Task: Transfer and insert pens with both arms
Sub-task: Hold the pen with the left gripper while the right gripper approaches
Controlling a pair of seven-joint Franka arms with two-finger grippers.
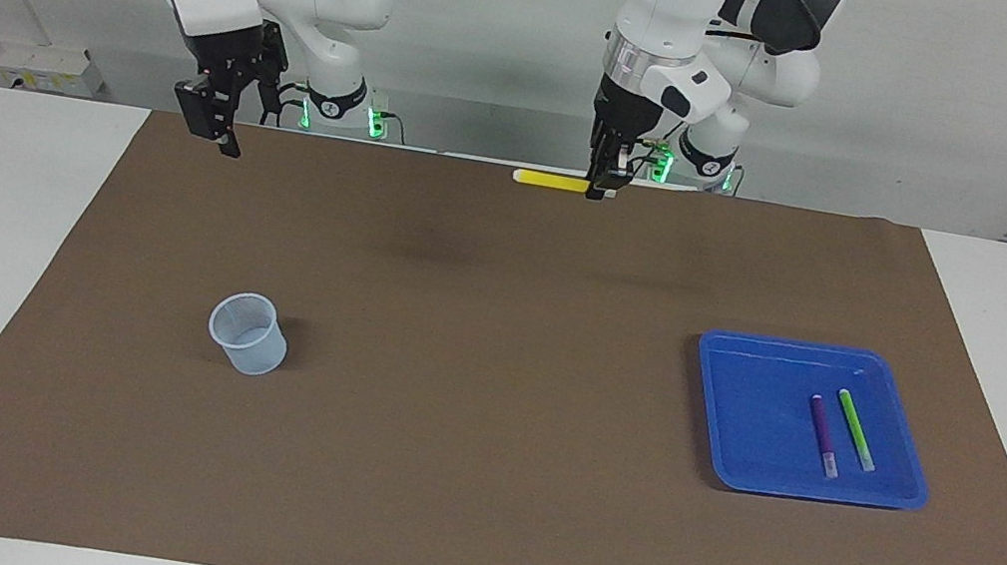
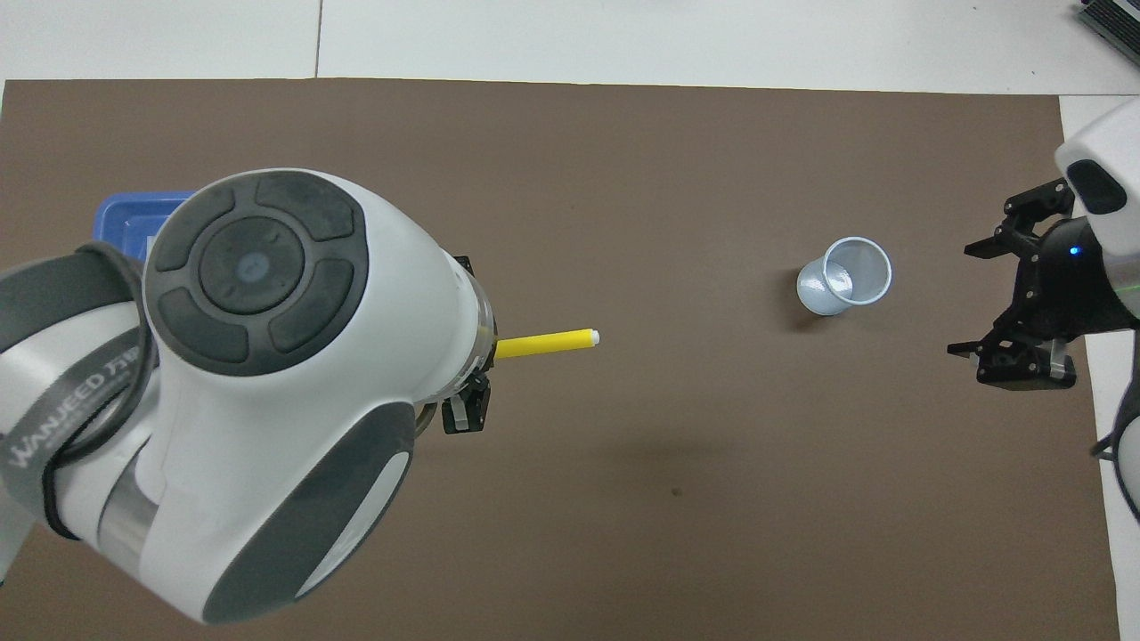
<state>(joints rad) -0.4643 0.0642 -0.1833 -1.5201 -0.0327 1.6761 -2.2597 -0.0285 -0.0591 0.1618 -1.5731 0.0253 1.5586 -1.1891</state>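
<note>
Two pens lie in the shallow blue plastic tray (image 1: 747, 402), which sits on the brown paper mat (image 1: 472, 480) toward my left arm's end of the table: the slim purple pen (image 1: 822, 433) and the slim bright green pen (image 1: 856, 429), side by side, close but not touching, pale caps pointing away from the robots. The third, the slim yellow pen with a white end cap (image 1: 550, 181), is clamped at one end in my left gripper (image 1: 601, 187), fingers closed on it. It is held level in the air over the mat, well apart from the tray, its capped end pointing toward my right arm's end. My right gripper (image 1: 219, 131) hangs in the air over the mat's edge at my right arm's end, jaws spread and holding nothing. The small translucent pale-blue plastic cup (image 1: 249, 333) stands upright on the mat, well apart from the tray, toward my right arm's end. Between the yellow pen's cap and my right gripper I see the cup on the mat below.
</note>
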